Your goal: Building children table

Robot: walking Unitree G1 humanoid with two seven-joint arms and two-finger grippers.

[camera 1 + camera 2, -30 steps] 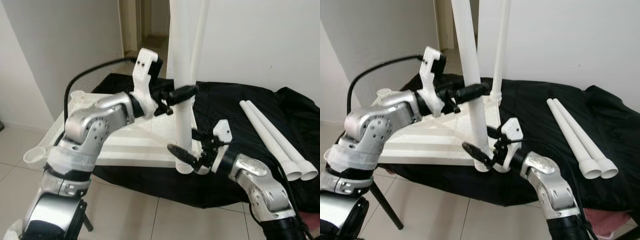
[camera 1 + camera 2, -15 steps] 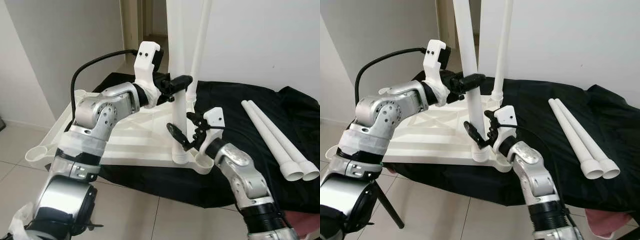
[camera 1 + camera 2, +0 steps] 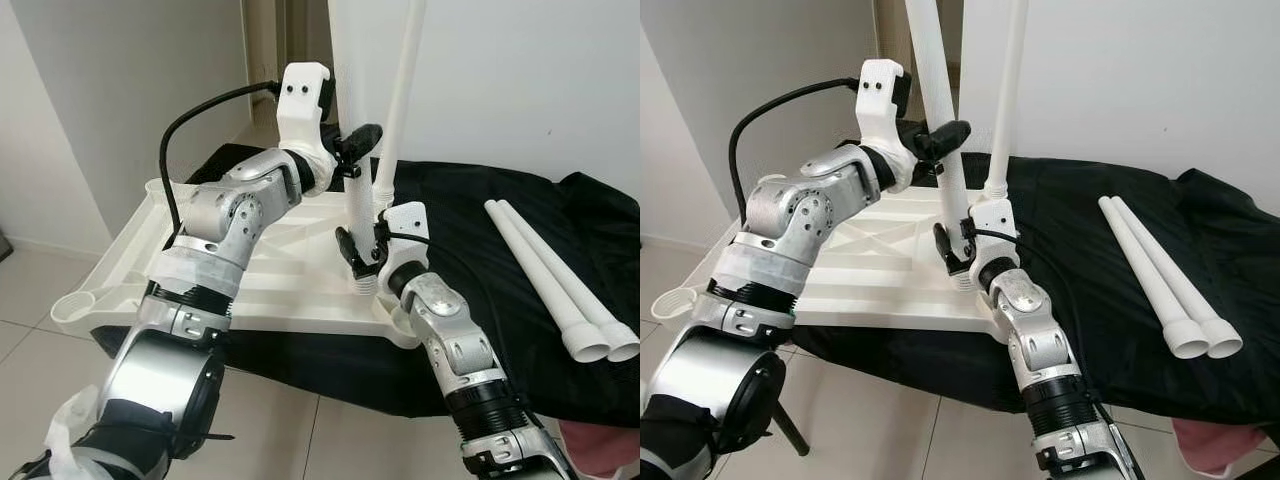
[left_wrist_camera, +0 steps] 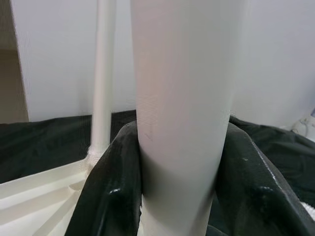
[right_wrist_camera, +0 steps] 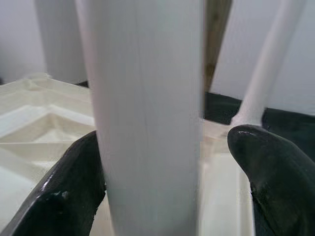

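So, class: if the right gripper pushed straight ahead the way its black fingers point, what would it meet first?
The upright white plastic table leg right between its fingers. The right gripper straddles it near the leg's base, one finger against it, the other apart, so contact looks almost immediate.

Black cloth spread out, rumpled and bunched at the right, draped over the near edge. White wall right behind. Grey-white wall at the left. Doorway between the two, with a pale wooden frame and a dim room beyond. Floor of large pale tiles with thin dark joints below. Thin dark leg slanting down to the tiles under the cloth's left end. Scrap of pink fabric showing low at the right corner, just under the cloth's hanging edge.
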